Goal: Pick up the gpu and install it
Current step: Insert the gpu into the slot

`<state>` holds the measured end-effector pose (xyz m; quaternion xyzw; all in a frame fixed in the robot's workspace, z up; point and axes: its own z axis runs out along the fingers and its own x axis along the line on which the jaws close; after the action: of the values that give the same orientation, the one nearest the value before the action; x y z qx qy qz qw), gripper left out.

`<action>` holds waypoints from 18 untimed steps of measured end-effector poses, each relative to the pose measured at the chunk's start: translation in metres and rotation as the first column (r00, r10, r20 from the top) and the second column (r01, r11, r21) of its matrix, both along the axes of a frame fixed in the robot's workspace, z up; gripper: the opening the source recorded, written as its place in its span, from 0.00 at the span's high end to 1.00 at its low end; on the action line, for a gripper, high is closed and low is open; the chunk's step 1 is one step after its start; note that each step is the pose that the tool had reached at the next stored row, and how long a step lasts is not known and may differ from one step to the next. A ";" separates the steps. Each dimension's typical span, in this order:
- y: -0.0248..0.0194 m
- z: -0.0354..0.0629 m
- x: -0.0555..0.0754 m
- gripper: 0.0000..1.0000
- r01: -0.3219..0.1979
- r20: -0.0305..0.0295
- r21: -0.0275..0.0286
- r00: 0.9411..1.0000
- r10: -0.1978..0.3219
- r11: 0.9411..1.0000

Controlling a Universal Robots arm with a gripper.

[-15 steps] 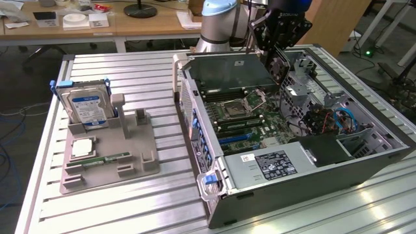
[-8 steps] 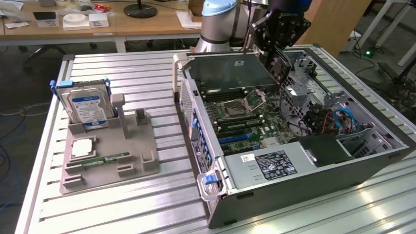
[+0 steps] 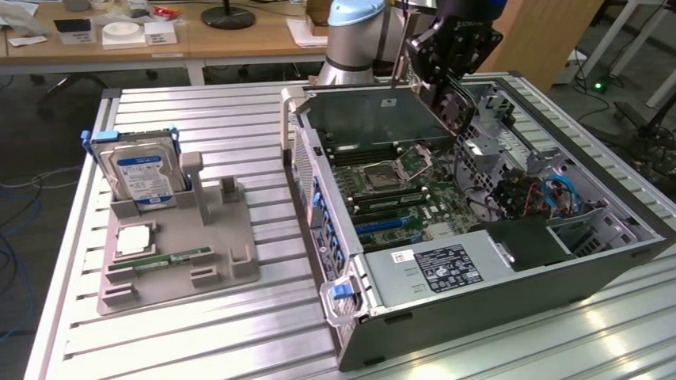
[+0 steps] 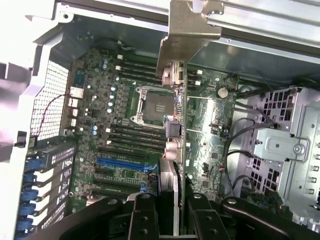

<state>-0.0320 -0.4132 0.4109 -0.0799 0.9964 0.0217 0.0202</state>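
Gripper (image 4: 170,212) partly closed, clamping gpu (image 4: 181,45) edge-on; motherboard (image 4: 112,107) lies below it inside case (image 3: 496,297).

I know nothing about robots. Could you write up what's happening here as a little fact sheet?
Claw: shut on the gpu
Gpu: held edge-on above the motherboard, silver bracket at the far end, not in a slot
Computer case: lying on its side, side open
Motherboard: exposed; long blue slot empty
Grey parts holder: on the table at the exterior view's left of the case
Hard drive: standing upright in the holder
Memory stick: standing on its long edge in the holder
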 end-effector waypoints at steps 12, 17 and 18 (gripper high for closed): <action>-0.0002 -0.0001 0.000 0.73 -0.117 0.000 0.002 0.993 0.117 0.993; -0.0002 -0.0002 0.000 0.73 -0.179 0.000 0.002 0.984 0.179 0.984; -0.0002 -0.0003 0.000 0.73 -0.196 0.000 0.002 0.981 0.196 0.981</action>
<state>-0.0320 -0.4134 0.4106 -0.1775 0.9837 0.0247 0.0180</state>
